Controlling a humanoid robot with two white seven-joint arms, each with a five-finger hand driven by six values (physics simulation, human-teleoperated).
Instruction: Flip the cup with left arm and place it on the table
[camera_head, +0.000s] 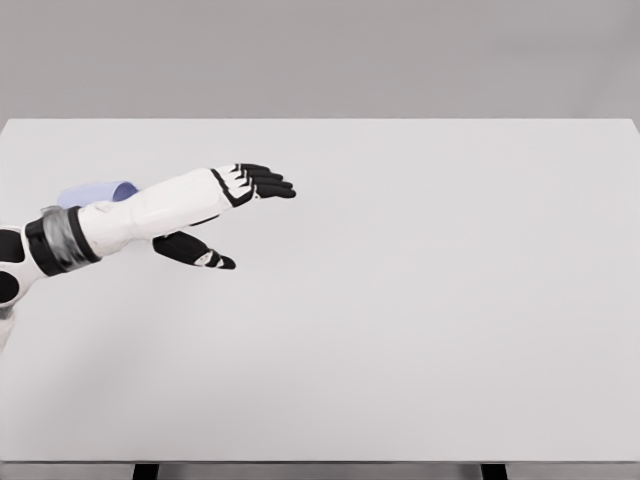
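Head view: the left arm (120, 222) reaches in from the lower left over the white desk (420, 300). The left hand (250, 184) has its fingers (275, 186) extended flat, holding nothing. The lavender cup (98, 192) sits behind the forearm, mostly hidden; likely light, rigid, graspable around its wall. No writing visible.

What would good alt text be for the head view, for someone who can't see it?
The robot's white left arm reaches in from the left over a white table, its left hand open with black fingers extended. A pale lavender cup sits mostly hidden behind the forearm. The right arm is out of view.
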